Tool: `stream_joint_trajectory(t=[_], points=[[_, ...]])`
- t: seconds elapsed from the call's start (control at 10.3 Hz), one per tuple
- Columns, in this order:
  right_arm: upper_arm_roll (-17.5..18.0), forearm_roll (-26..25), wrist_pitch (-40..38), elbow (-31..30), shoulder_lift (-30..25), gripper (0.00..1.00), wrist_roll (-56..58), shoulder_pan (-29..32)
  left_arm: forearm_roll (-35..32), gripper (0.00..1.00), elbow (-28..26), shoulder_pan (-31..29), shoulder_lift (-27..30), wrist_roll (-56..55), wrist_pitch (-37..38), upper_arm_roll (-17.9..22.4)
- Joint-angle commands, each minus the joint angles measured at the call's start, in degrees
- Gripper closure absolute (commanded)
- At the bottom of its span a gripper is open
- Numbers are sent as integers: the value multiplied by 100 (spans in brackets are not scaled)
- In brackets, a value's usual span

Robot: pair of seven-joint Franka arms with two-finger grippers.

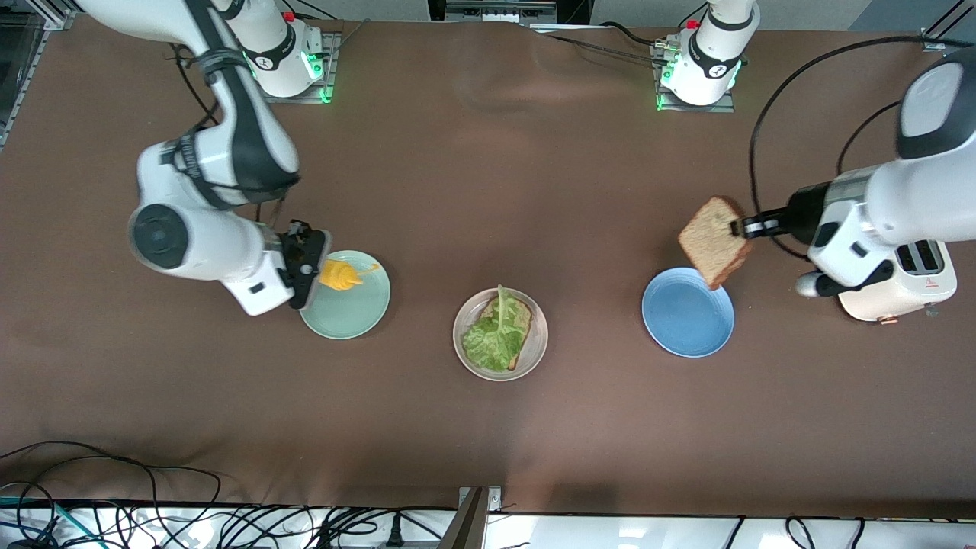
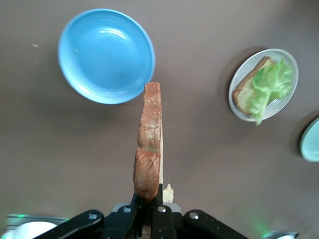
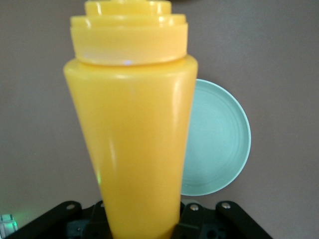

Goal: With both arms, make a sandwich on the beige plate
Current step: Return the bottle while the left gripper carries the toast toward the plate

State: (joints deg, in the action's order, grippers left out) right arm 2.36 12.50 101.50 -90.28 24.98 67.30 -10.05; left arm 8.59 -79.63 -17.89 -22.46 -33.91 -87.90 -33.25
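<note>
You have the left gripper (image 1: 738, 226) up in the air over the edge of the blue plate (image 1: 688, 320), its jaws clamped tight on the crust of a bread slice (image 1: 714, 242); in the left wrist view that slice (image 2: 149, 144) stands edge-on, sticking straight out from the jaws. Your right gripper (image 1: 311, 267) is over the mint-green plate (image 1: 345, 305), its jaws closed around the body of a yellow squeeze bottle (image 1: 340, 274), which fills the right wrist view (image 3: 132, 144) with the green plate (image 3: 219, 144) under it. Between the two plates the beige plate (image 1: 536, 343) sits on the desk, nearer the front camera than either, carrying the other bread slice (image 1: 520, 320) with the lettuce leaf (image 1: 492, 335) laid on top. A white toaster (image 1: 911, 290) stands at the left arm's end of the desk.
</note>
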Motion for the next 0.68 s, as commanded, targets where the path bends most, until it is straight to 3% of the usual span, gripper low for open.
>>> stream_joint_trajectory(t=[0.0, 0.39, 0.58], points=[[151, 611, -244, -166, -108, 100, 1279, 624, 169, 100, 246, 512, -450, -938, -689, 20], [107, 1325, -552, -51, 585, 100, 3977, 1556, 994, 100, 255, 1110, -1075, -1259, -2167, 29], [116, 1867, -1120, 272, 1208, 100, 5102, 2005, 1311, 100, 255, 1243, -1321, -1215, -2572, 29]])
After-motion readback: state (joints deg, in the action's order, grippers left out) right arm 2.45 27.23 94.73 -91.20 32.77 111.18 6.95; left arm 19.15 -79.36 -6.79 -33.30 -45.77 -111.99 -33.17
